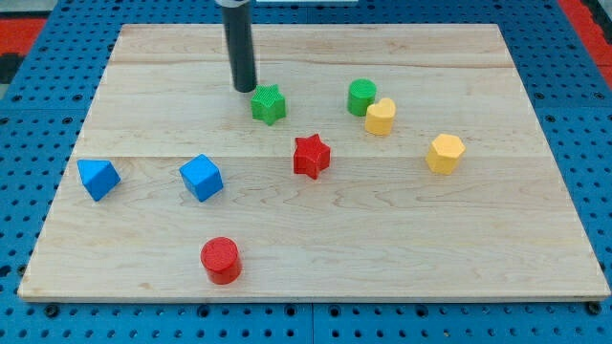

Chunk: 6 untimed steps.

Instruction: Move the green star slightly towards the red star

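Note:
The green star lies on the wooden board a little above the middle. The red star lies below it and to its right, about a block's width away. My tip is the end of the dark rod; it stands just to the upper left of the green star, very close to it or touching its edge.
A green cylinder and a yellow heart stand together right of the green star. A yellow hexagon lies further right. A blue triangle and a blue cube lie at the left. A red cylinder stands near the view's bottom.

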Each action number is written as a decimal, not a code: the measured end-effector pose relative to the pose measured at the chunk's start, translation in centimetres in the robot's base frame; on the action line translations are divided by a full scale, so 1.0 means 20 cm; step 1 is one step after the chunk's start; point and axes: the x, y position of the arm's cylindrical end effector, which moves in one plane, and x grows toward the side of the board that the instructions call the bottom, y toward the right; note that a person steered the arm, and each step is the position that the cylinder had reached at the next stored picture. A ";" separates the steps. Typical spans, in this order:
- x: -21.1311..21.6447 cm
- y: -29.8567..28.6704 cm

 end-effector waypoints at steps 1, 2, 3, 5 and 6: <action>0.03 -0.11; 0.03 0.01; 0.06 0.13; 0.10 0.35; 0.02 0.24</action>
